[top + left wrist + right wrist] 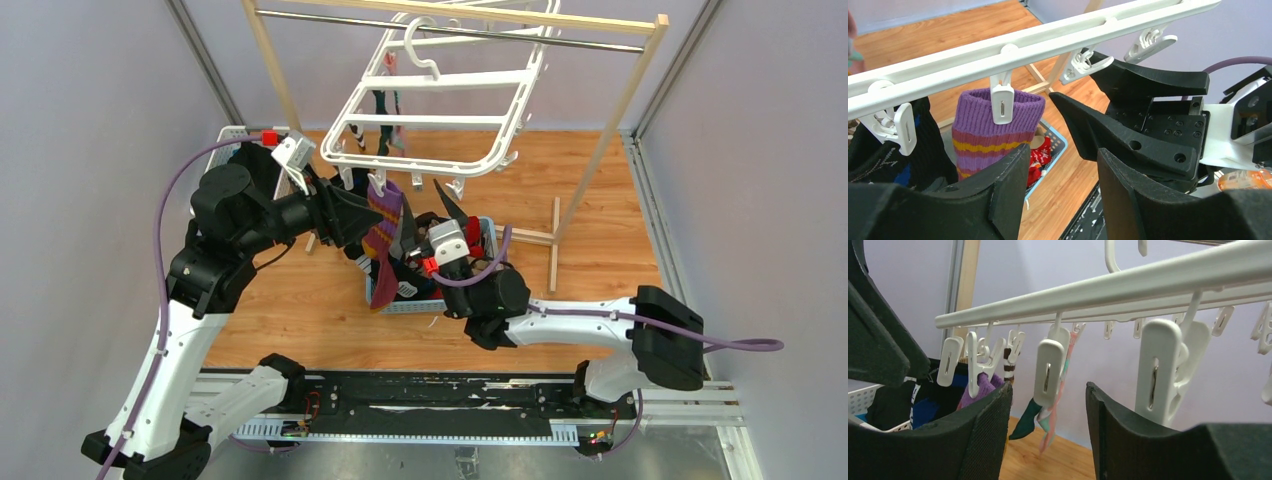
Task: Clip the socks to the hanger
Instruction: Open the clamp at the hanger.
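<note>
The white hanger (440, 82) hangs by its hook from the rack's rail. A purple striped sock (384, 228) hangs from a clip (1002, 102) on the hanger's near bar; it also shows in the left wrist view (993, 132) and the right wrist view (975, 386). A black sock (923, 145) hangs beside it. My left gripper (366, 220) is open and empty just below and beside the purple sock. My right gripper (430, 215) is open and empty, pointing up under the bar, with an empty clip (1048, 371) just above its jaws. More socks (388, 110) hang at the far side.
A blue basket (432, 303) with loose socks, one of them red (1040, 155), sits on the wooden table under the hanger. The wooden rack's posts (605, 140) and foot (553, 245) stand behind. Several empty clips (1160, 370) dangle along the bar. Grey walls close both sides.
</note>
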Robot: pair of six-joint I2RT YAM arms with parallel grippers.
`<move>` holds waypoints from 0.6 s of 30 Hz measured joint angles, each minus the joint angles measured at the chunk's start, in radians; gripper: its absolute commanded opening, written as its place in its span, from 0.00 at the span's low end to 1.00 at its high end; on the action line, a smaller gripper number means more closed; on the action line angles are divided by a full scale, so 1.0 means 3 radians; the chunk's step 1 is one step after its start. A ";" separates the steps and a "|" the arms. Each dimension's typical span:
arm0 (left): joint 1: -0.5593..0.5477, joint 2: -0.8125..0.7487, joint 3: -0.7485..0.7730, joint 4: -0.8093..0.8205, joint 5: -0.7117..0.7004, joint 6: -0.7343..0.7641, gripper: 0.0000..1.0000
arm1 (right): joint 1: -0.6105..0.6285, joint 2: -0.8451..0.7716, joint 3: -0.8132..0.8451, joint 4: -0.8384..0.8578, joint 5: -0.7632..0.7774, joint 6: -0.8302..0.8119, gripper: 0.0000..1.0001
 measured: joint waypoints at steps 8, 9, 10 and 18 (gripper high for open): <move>0.0000 0.0000 0.0000 0.0000 -0.0003 0.0000 0.55 | 0.0000 0.0067 0.0148 0.0019 -0.0050 -0.0033 0.35; 0.0000 0.0000 0.0001 -0.0001 -0.0003 0.0000 0.55 | 0.0000 0.0075 0.0151 0.0022 -0.0050 -0.0031 0.34; 0.0000 0.0000 0.0003 -0.0001 -0.0004 0.0000 0.55 | 0.0000 0.0081 0.0153 0.0020 -0.0050 -0.0032 0.34; 0.0000 -0.0005 0.0050 -0.0004 -0.0024 -0.0001 0.55 | 0.0000 0.0131 0.0153 0.0028 -0.0046 -0.0028 0.33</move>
